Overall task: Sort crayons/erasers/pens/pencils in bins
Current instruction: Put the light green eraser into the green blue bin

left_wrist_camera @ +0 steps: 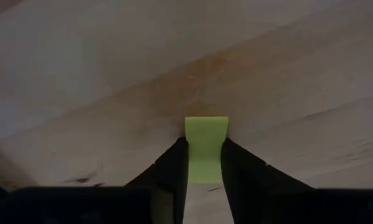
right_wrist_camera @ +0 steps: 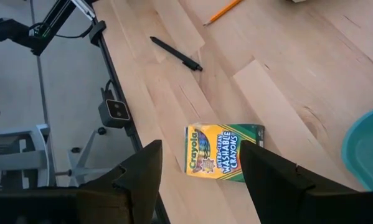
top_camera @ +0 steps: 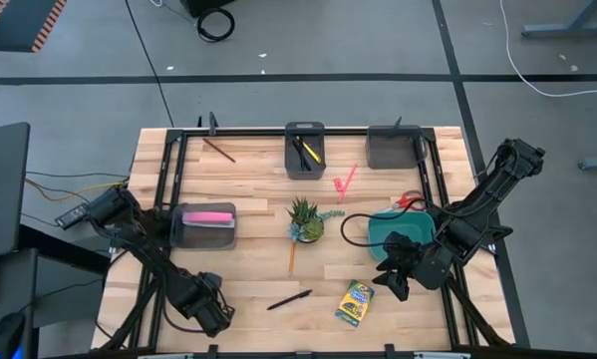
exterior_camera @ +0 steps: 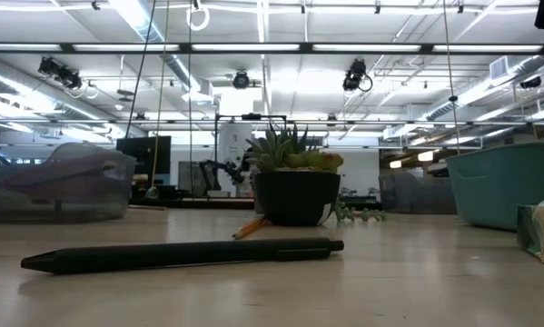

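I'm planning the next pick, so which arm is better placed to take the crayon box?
The right. The right gripper hangs open just above the crayon box, while the left gripper is across the table, fingers around a green eraser.

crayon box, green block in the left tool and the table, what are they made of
Crayon box: looks like thin printed cardboard, slightly glossy, with flat folded edges. Green block between the left tool's fingers: matte, uniform colour, probably rubber or vinyl eraser stock. Table: pale wood planks, visible grain and seams, smooth finish.
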Tool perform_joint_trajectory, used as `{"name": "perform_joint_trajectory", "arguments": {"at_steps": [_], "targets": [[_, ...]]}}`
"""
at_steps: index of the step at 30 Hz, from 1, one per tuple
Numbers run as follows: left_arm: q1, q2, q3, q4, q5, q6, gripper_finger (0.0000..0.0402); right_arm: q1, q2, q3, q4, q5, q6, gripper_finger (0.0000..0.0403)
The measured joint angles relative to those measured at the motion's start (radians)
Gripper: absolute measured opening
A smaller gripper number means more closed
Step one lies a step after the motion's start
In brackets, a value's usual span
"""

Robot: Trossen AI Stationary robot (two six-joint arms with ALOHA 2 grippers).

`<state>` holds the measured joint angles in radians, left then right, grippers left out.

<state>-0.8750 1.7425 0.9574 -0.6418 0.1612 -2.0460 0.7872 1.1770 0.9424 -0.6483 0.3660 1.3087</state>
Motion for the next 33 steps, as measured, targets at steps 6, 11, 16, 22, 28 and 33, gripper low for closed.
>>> {"name": "perform_joint_trajectory", "arguments": {"at_steps": [6, 11, 16, 22, 28, 33], "targets": [[0.007, -0.045, -0.005, -0.012, -0.016, 0.000, 0.0103, -0.005, 0.000, 0.000, 0.000, 0.000, 0.000, 0.0220], [0.013, -0.095, -0.003, -0.010, -0.055, -0.004, 0.0095, -0.026, 0.000, 0.000, 0.000, 0.000, -0.009, 0.0220], [0.034, -0.175, -0.002, -0.005, -0.193, -0.010, 0.0099, -0.059, 0.000, 0.000, 0.026, 0.000, -0.019, 0.0220], [0.092, -0.308, -0.002, 0.036, -0.494, 0.025, 0.0099, -0.110, 0.000, 0.000, 0.213, 0.001, -0.092, 0.0220], [0.185, -0.425, -0.001, 0.219, -0.850, 0.157, 0.0097, -0.169, 0.000, 0.000, 0.482, 0.020, -0.281, 0.0220], [0.284, -0.462, 0.000, 0.492, -1.022, 0.386, 0.0099, -0.222, 0.000, 0.000, 0.646, 0.095, -0.443, 0.0220]]}}
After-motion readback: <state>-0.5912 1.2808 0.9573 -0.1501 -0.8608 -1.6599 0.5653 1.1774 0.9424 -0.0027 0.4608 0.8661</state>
